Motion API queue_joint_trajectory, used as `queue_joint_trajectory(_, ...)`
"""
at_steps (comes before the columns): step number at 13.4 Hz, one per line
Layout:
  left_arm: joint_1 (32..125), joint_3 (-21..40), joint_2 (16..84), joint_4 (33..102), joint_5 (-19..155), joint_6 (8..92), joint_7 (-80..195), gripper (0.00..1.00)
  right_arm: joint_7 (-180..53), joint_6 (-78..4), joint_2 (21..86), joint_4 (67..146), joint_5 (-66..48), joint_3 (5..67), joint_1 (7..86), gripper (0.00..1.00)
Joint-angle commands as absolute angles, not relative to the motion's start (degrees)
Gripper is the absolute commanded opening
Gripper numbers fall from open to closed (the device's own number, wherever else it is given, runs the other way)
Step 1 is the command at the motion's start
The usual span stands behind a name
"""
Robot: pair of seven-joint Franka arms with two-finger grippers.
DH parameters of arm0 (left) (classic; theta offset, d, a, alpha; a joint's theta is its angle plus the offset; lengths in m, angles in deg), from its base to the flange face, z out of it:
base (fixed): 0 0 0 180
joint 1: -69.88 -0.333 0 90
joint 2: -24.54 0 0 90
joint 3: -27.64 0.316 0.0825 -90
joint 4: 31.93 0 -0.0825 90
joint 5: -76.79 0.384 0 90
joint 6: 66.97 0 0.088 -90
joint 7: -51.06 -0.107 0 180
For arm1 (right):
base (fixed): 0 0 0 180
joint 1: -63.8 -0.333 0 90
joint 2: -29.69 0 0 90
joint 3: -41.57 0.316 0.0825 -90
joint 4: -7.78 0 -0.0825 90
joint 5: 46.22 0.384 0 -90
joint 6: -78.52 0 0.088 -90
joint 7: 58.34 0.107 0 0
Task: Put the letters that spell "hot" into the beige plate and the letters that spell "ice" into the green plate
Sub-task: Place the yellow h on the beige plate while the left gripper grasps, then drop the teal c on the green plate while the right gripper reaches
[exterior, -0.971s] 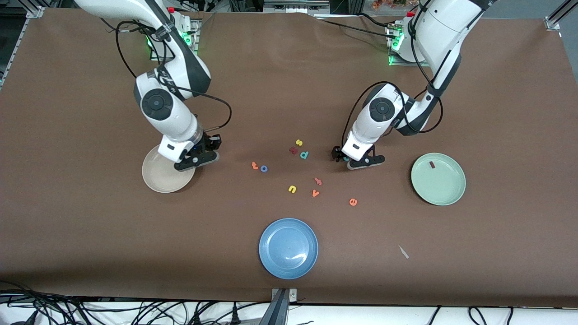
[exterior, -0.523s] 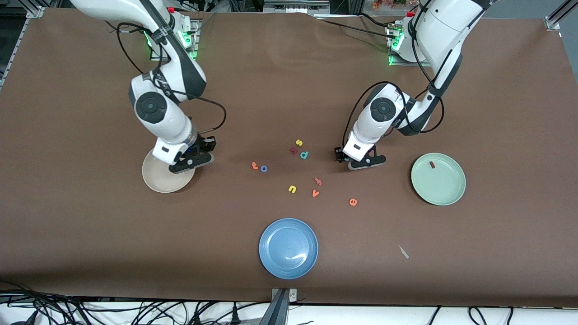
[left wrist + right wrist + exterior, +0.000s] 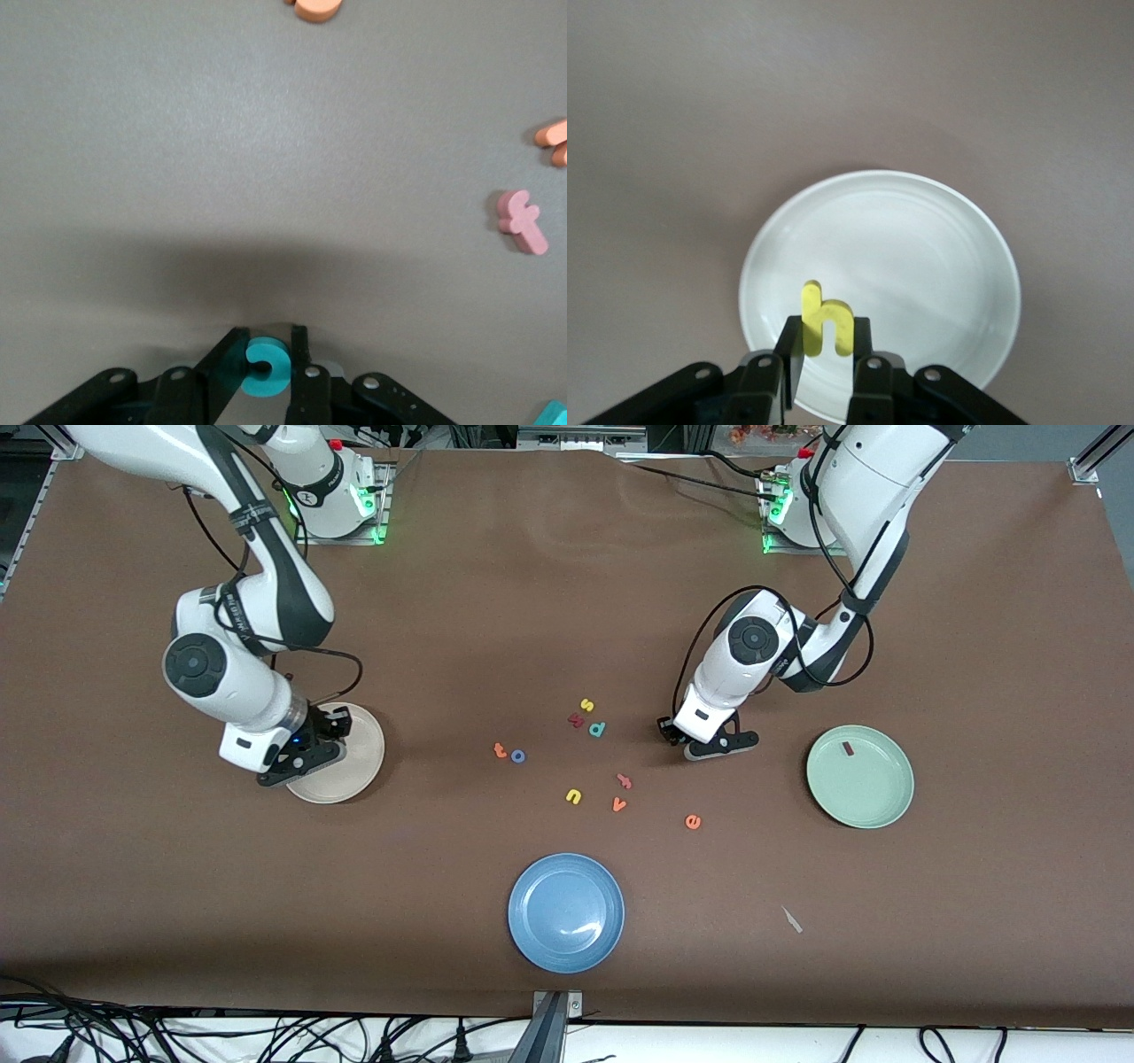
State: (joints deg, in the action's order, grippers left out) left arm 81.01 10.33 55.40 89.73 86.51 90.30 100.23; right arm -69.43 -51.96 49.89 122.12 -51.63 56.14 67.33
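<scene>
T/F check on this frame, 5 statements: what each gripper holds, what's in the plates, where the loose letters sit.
1. The right gripper holds the yellow h over the beige plate. True.
2. The left gripper has its jaws around an orange e. False: they are around the teal c; the orange e lies on the table.
3. The green plate holds a dark red bar i. True.
4. The blue plate holds the blue o. False: the blue o lies on the table beside the orange t.
5. The beige plate already has a letter lying in it. False: none lies in it.
</scene>
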Motion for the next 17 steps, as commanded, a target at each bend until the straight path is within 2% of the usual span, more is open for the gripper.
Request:
queue_joint_trajectory(1, 80.61, 10.5, 54.25, 85.78, 87.69, 84.76, 101.77, 0.0, -71.79, -51.73, 50.52, 122.47, -50.7, 55.64, 68.02, 0.21)
queue_joint_trajectory(2, 80.61, 10.5, 54.25, 83.32, 87.6, 80.55, 101.77, 0.0, -71.7, -51.73, 50.61, 122.47, -50.36, 55.63, 68.02, 0.4)
queue_joint_trajectory(3, 80.34, 10.5, 54.25, 80.69, 87.6, 76.16, 101.6, 0.0, -71.44, -51.65, 50.61, 122.47, -49.92, 55.63, 68.02, 0.45)
queue_joint_trajectory(4, 79.73, 10.42, 54.25, 78.05, 87.51, 71.76, 101.42, 0.0, -71.17, -51.56, 50.61, 122.47, -49.39, 55.63, 68.02, 0.58)
queue_joint_trajectory(5, 78.94, 10.33, 54.25, 75.85, 87.51, 67.89, 101.16, 0.0, -70.91, -51.56, 50.61, 122.47, -49.21, 55.63, 68.02, 0.64)
queue_joint_trajectory(10, 70.08, 10.15, 54.25, 71.26, 87.07, 57.15, 89.68, 0.0, -68.2, -51.56, 50.7, 121.78, -44.03, 55.81, 66.1, 0.63)
queue_joint_trajectory(14, 60.67, 10.33, 55.03, 71.52, 86.72, 56.25, 73.6, 0.0, -54.6, -51.82, 53.33, 117.39, -43.94, 55.72, 57.41, 0.64)
queue_joint_trajectory(17, 57.76, 10.68, 58.8, 71.52, 87.51, 55.72, 66.19, 0.0, -41.77, -52.17, 55.96, 113.87, -44.46, 55.63, 50.38, 0.64)
